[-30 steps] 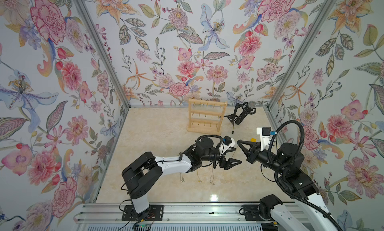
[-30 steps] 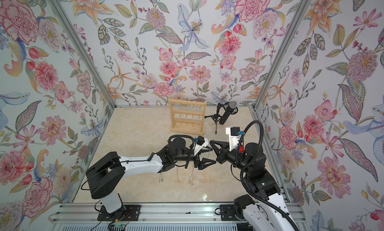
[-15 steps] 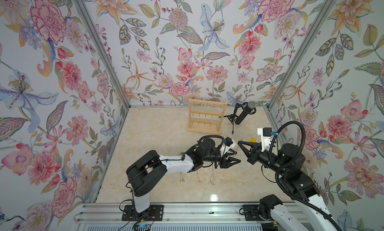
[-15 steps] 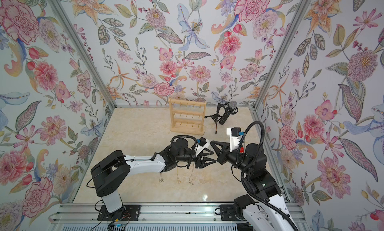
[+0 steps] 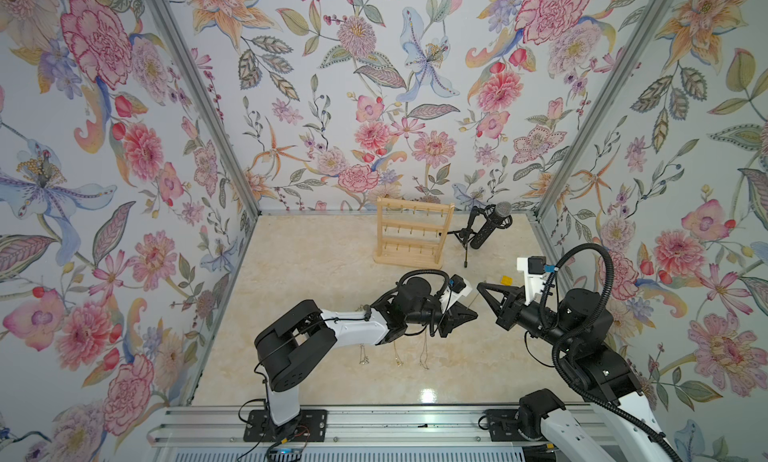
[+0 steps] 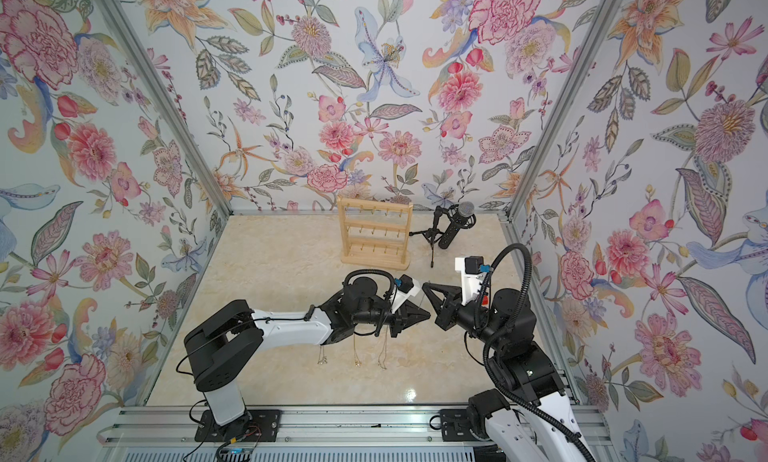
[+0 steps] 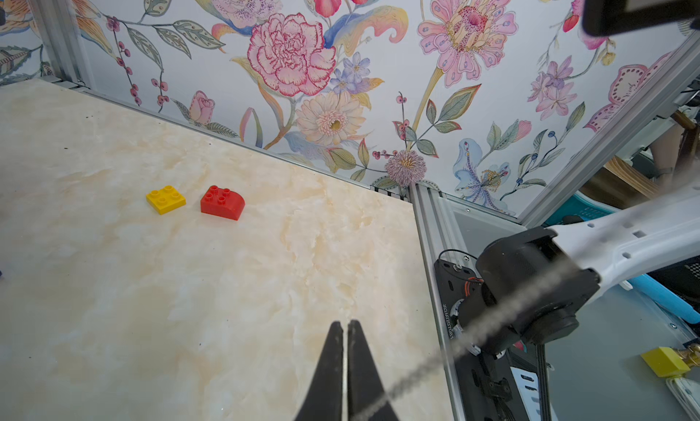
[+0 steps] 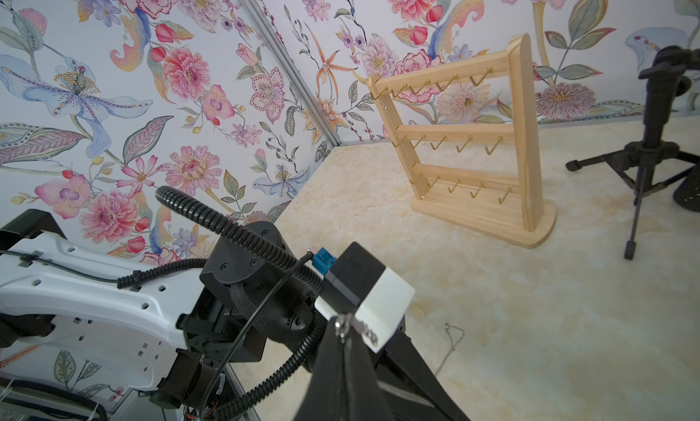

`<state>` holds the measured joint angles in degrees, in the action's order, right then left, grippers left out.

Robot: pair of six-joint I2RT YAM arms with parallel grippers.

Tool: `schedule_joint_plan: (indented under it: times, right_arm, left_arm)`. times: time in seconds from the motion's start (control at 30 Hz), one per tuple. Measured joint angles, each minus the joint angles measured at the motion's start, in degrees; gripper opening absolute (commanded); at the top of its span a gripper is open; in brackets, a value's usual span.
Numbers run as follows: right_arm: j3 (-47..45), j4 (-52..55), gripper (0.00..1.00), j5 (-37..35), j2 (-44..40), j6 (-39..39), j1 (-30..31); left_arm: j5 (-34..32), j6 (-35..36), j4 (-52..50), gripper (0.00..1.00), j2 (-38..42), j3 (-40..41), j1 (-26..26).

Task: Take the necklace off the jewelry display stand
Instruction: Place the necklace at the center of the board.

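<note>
The necklace (image 7: pixel 511 307) hangs in front of the jewelry display stand (image 8: pixel 466 125), its clasp (image 8: pixel 342 324) clamped in the right gripper (image 5: pixel 480 287); the left gripper (image 7: pixel 344 326) is pressed together, on chain or not I cannot tell. If it holds nothing, the chain may swing or snag. The right wrist view shows the clasp and the stand's bare hooks (image 8: pixel 447 142); the left wrist view shows neither.

Microphone (image 5: pixel 490 227) stands just beside jewelry display stand (image 5: pixel 412 226).

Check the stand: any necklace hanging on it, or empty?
Empty: every visible hook on the jewelry display stand is bare in the right wrist view.
</note>
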<state>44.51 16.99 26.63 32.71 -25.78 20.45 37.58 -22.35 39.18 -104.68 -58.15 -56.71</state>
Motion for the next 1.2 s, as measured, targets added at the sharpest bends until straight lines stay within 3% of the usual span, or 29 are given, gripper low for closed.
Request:
schedule_joint_plan:
  times: [0.2,0.4,0.6,0.8,1.2]
  right_arm:
    - [0.04,0.33,0.0,0.2,-0.04,0.0,-0.35]
    - [0.04,0.39,0.0,0.59,-0.04,0.02,-0.63]
    - [0.07,0.39,0.0,1.03,-0.04,0.02,-0.72]
    - [0.07,0.44,0.0,1.05,-0.04,0.02,-0.72]
    - [0.04,2.27,0.0,1.01,-0.57,0.02,-1.16]
  left_arm:
    - [0.31,-1.27,1.2,0.2,-0.42,0.0,0.0]
    - [0.87,-1.68,1.6,0.22,-1.2,0.5,0.0]
    - [1.05,-2.1,1.64,0.17,-1.75,0.52,0.0]
    - [1.03,-2.54,2.01,0.05,-1.97,0.7,0.0]
    - [0.07,-4.15,2.93,0.0,-1.97,1.99,-1.9]
